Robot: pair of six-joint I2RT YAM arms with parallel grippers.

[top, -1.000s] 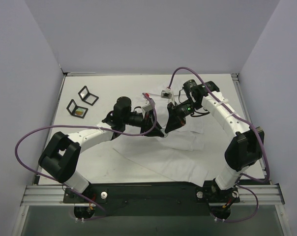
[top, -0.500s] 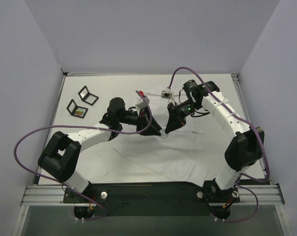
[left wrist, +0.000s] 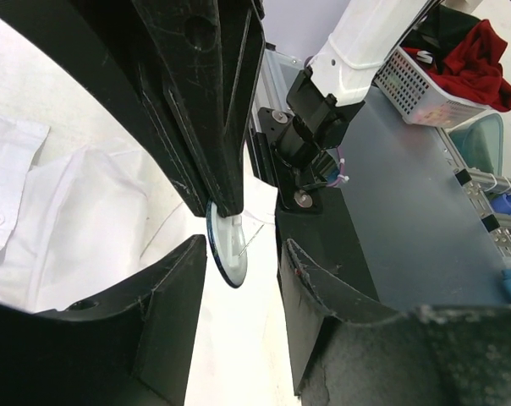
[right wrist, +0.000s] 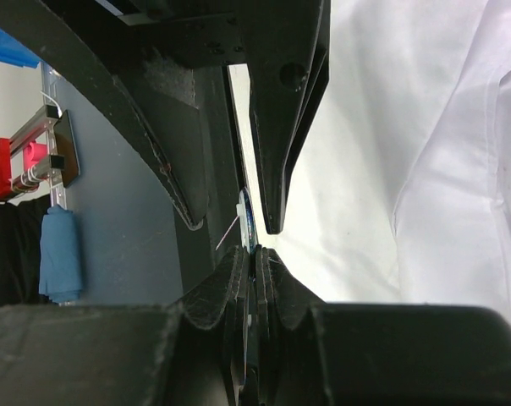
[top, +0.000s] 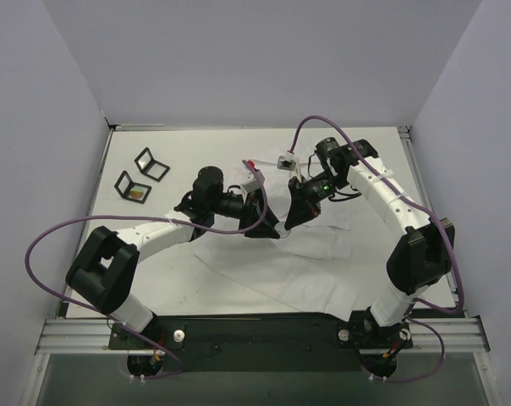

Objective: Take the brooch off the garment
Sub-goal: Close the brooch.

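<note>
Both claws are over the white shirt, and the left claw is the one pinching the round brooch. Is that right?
Not quite. The right claw is the one pinching the round brooch; the right wrist view shows its fingers shut on it. The left claw is open, with a finger on each side of the brooch. Both claws are over the white shirt.

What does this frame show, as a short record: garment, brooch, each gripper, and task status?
garment: white shirt, lying spread beneath both arms
brooch: small round disc with a thin pin, held where the two arms meet
right gripper: shut on the brooch's edge
left gripper: open, one finger on each side of the brooch
status: cannot tell whether the pin is free of the fabric
</note>
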